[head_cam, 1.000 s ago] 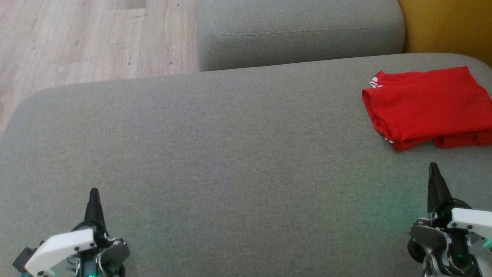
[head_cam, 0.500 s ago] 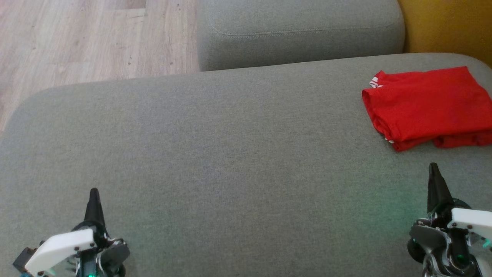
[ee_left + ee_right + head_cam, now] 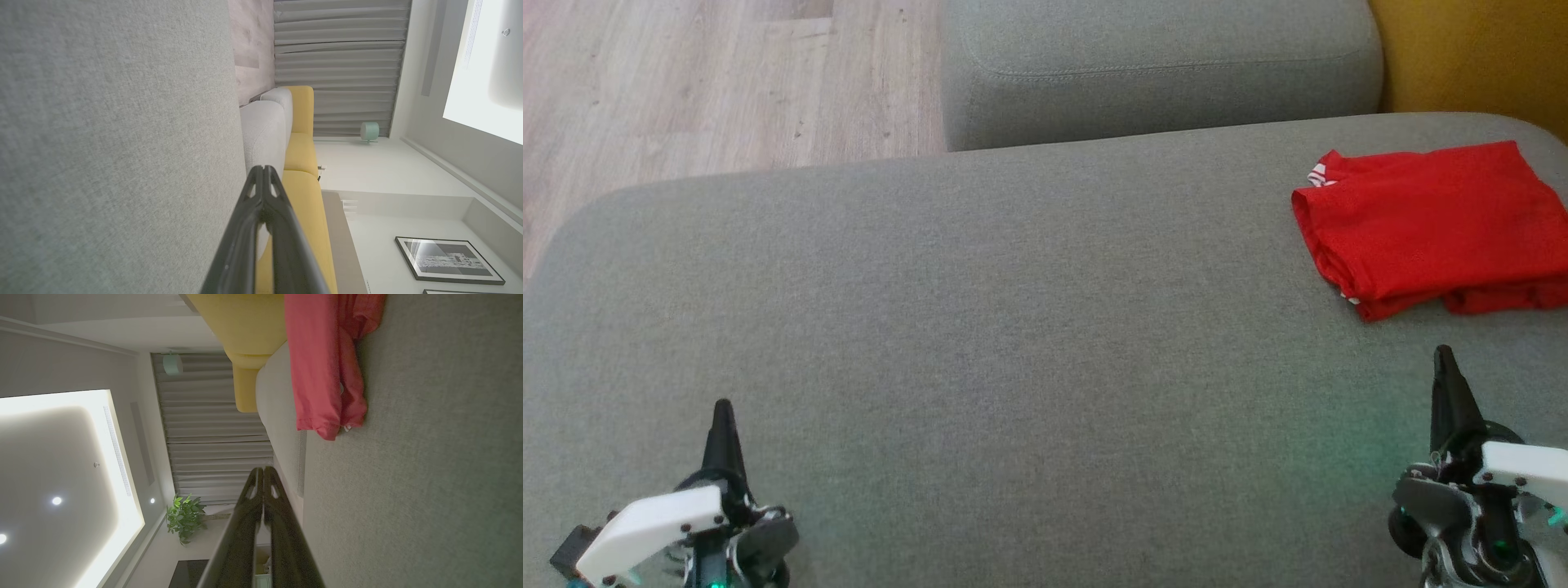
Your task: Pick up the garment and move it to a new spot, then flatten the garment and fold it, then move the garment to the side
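The left pincer sits at the lower left of the head view and the right pincer at the lower right. Both point up the view (the right one reaches a little higher). Each is closed, its two dark fingers pressed together at the tips and parting only nearer the base. A white cover caps each wrist, with small green lights beneath.
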